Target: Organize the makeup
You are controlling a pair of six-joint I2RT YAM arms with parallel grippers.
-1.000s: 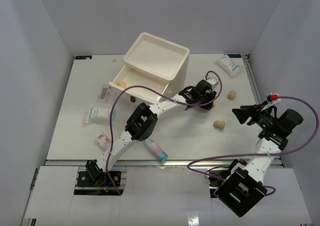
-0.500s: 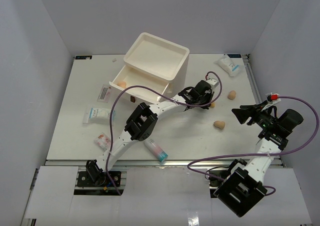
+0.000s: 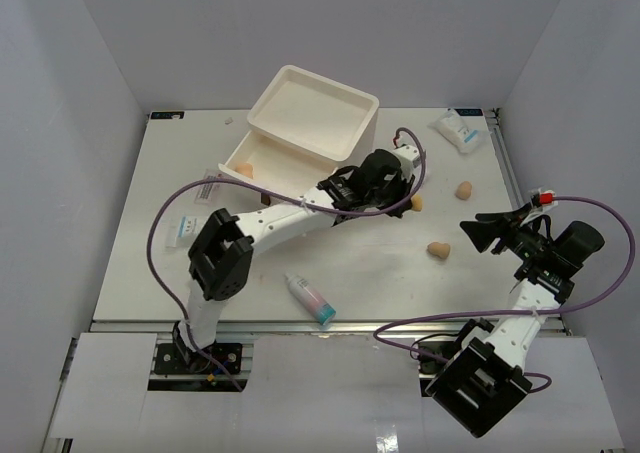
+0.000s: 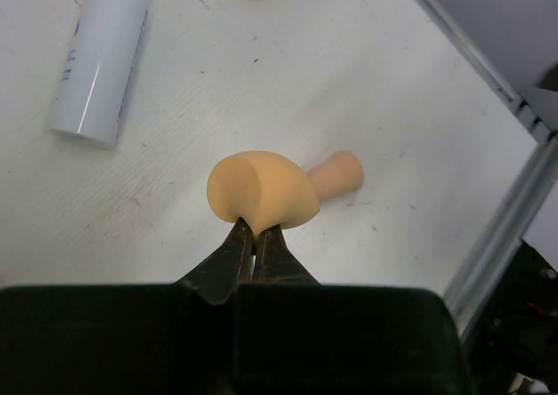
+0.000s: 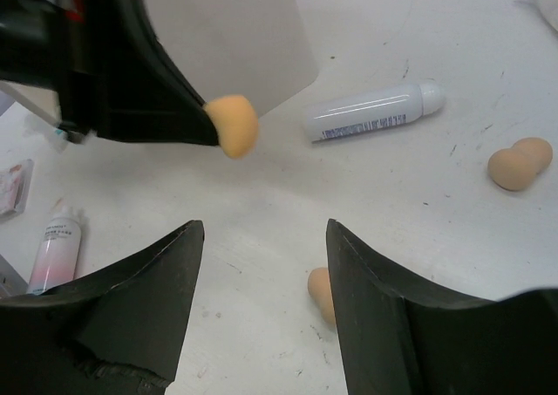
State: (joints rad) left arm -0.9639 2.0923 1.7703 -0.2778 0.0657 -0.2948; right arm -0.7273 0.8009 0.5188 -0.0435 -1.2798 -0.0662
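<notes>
My left gripper [image 4: 257,231] is shut on a tan egg-shaped sponge [image 4: 261,190] and holds it above the table; it shows in the top view [image 3: 412,202] in front of the cream drawer box [image 3: 312,113]. My right gripper [image 3: 478,231] is open and empty, and a loose sponge [image 3: 438,250] lies just to its left, seen between its fingers [image 5: 321,292]. Another sponge [image 3: 464,190] lies further back. A fourth sponge [image 3: 243,169] sits in the open drawer. The white tube [image 5: 375,112] lies beyond the held sponge. The teal-capped bottle [image 3: 312,300] lies at the near edge.
Sachets lie at the back right corner [image 3: 455,129] and at the left [image 3: 205,188], [image 3: 186,229]. The left arm's elbow [image 3: 220,258] hangs over the near left of the table. The table's metal edge [image 4: 510,203] runs along the right.
The left arm's elbow has swung to the left, and its gripper has shifted slightly left and back, having closed on the sponge and lifted it. The right gripper has barely moved.
</notes>
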